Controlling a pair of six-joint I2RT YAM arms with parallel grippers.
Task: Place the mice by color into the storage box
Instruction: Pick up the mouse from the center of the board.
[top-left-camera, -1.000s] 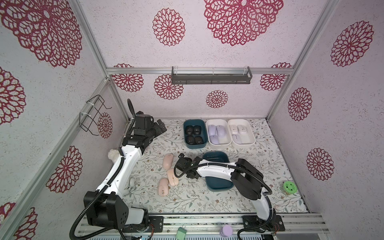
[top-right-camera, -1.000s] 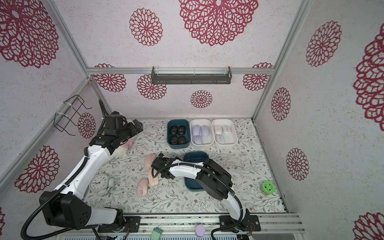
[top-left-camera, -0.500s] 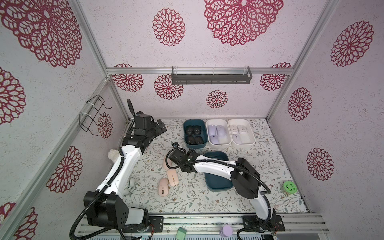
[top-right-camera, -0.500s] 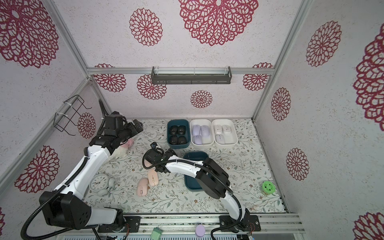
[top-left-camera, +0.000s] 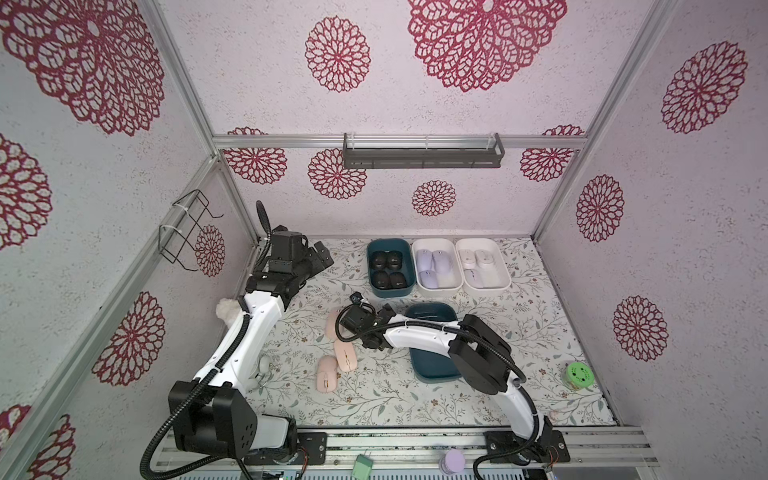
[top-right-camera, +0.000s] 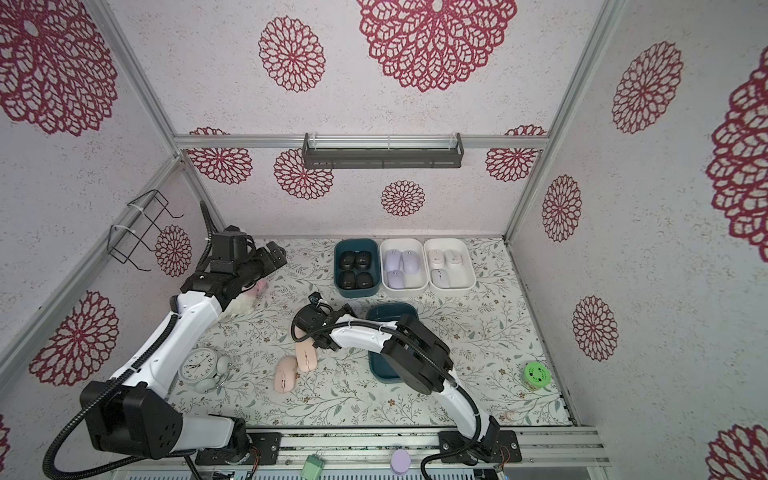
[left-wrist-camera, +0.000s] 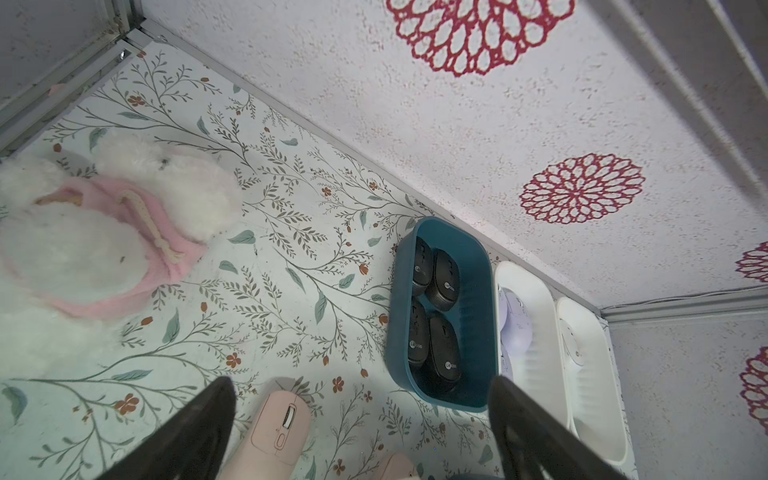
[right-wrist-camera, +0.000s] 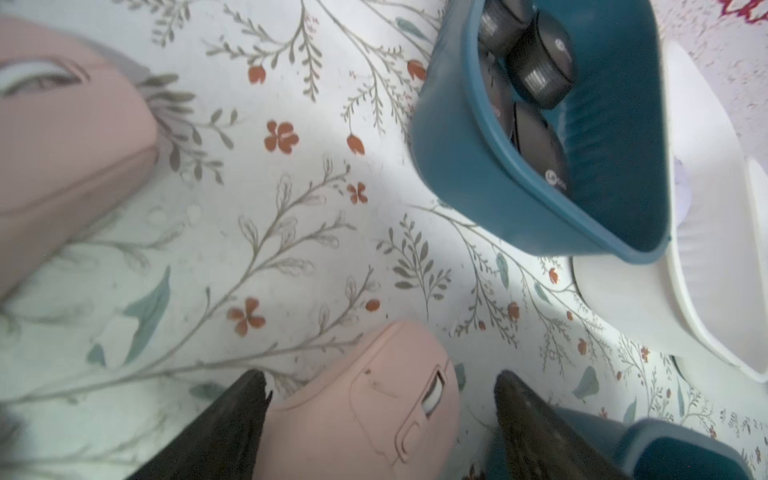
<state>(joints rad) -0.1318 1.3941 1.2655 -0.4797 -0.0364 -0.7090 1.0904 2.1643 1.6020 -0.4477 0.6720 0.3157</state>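
Note:
Three peach-pink mice (top-left-camera: 345, 355) lie in the middle of the table in both top views. A fourth pink mouse (right-wrist-camera: 365, 411) rests on the table between the fingers of my right gripper (right-wrist-camera: 378, 376), which is open. One finger is close against it, the other apart. That gripper (top-right-camera: 343, 311) is beside the corner of the near teal storage box (top-left-camera: 428, 309). At the back stand a teal box (top-left-camera: 390, 268) with several black mice, a white box (top-left-camera: 436, 266) with lavender mice and a white box (top-left-camera: 482, 264) with white mice. My left gripper (left-wrist-camera: 359, 382) hangs open and empty above the back left.
A fluffy white plush toy (left-wrist-camera: 104, 232) in pink cloth lies at the back left under the left arm. An alarm clock (top-right-camera: 199, 368) stands at the front left, a green round thing (top-left-camera: 579, 374) at the front right. A wire rack (top-left-camera: 187, 232) hangs on the left wall.
My right gripper's jaws have spread wider and its wrist has shifted slightly beside the near teal box. The left arm has stayed still.

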